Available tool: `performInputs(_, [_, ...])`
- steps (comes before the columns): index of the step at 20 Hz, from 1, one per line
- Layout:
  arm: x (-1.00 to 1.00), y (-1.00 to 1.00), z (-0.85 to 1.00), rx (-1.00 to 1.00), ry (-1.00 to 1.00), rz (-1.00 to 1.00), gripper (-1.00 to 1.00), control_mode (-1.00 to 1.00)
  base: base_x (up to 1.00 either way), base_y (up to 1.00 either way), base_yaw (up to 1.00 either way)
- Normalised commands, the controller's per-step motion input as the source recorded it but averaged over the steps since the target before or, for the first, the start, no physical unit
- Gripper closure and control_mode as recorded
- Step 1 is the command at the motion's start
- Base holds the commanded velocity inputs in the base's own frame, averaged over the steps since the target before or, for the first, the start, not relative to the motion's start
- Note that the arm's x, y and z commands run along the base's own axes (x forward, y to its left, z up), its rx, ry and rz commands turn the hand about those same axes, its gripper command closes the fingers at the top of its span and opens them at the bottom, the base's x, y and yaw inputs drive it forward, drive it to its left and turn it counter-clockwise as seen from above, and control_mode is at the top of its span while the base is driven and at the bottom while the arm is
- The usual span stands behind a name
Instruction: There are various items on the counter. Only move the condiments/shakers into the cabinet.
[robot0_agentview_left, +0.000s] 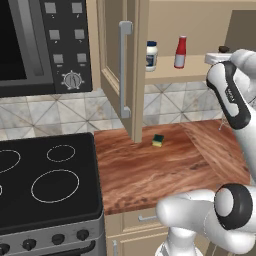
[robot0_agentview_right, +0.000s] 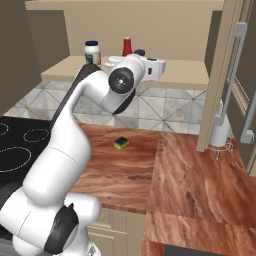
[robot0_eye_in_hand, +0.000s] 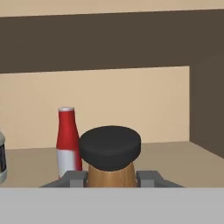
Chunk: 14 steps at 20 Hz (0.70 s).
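Observation:
My gripper (robot0_eye_in_hand: 110, 178) is shut on the small tan-brown shaker (robot0_eye_in_hand: 110, 158), which stands upright with its dark top above my fingers (robot0_eye_in_hand: 74, 178). The hand reaches into the open cabinet at shelf height; the shaker's dark top (robot0_agentview_left: 223, 49) (robot0_agentview_right: 139, 52) shows above it. On the tan cabinet shelf (robot0_agentview_left: 165, 74) stand the red squeeze bottle (robot0_agentview_left: 180, 52) (robot0_agentview_right: 127, 46) (robot0_eye_in_hand: 68, 142) and the white jar with a dark blue lid (robot0_agentview_left: 151, 55) (robot0_agentview_right: 92, 52) (robot0_eye_in_hand: 1, 158). Whether the shaker's base touches the shelf I cannot tell.
The cabinet door (robot0_agentview_left: 125, 70) (robot0_agentview_right: 222, 75) hangs open beside the arm, with its grey handle (robot0_agentview_left: 124, 70). A green-and-yellow sponge (robot0_agentview_left: 158, 140) (robot0_agentview_right: 121, 143) lies on the wood counter (robot0_agentview_left: 165, 170). A paper towel roll (robot0_agentview_right: 220, 131) stands at the right. The black stovetop (robot0_agentview_left: 45, 180) is on the left.

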Motion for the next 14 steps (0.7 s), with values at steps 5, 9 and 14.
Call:
performInputs(5, [0.4,-0.06,-0.27,-0.01,0.0,0.0,1.0,-1.0,0.0,0.0,0.0])
performInputs(9, [0.4,-0.02,-0.21,-0.01,0.0,0.0,1.0,-1.0,0.0,0.0,0.0])
performInputs(14, [0.43,-0.02,-0.08,-0.02,0.0,0.0,1.0,-1.0,0.0,0.0,0.0])
